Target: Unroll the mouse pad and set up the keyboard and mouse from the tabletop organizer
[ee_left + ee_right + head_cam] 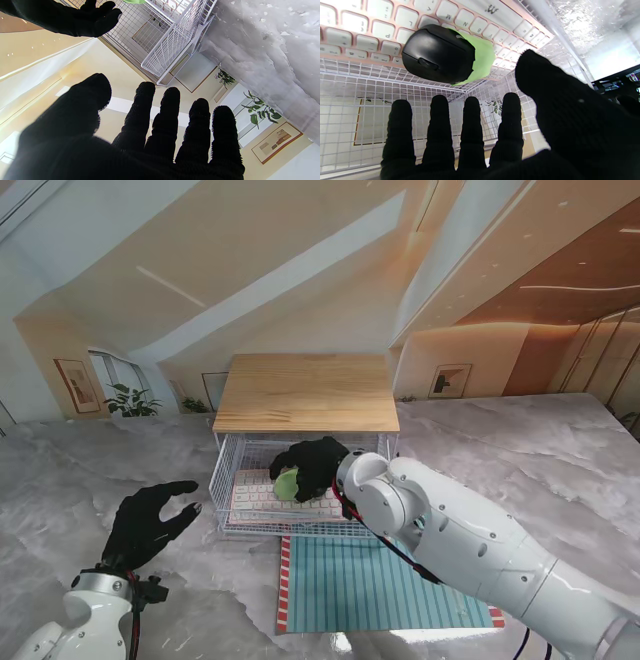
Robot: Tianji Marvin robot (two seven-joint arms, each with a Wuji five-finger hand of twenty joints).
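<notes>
The teal mouse pad (380, 585) with red-striped ends lies unrolled in front of the white wire organizer (226, 465). Inside the organizer a pink keyboard with white keys (262, 498) (352, 22) lies flat, and a black and green mouse (288, 484) (445, 53) rests on it. My right hand (318, 465) (475, 135) reaches into the organizer just over the mouse, fingers spread and apart from it. On the left of the organizer my left hand (145, 523) (140, 135) hovers open, holding nothing.
A wooden top (306, 392) covers the organizer. The table is grey marble (560, 470). The organizer's wire side wall (172, 42) lies just ahead of my left fingers.
</notes>
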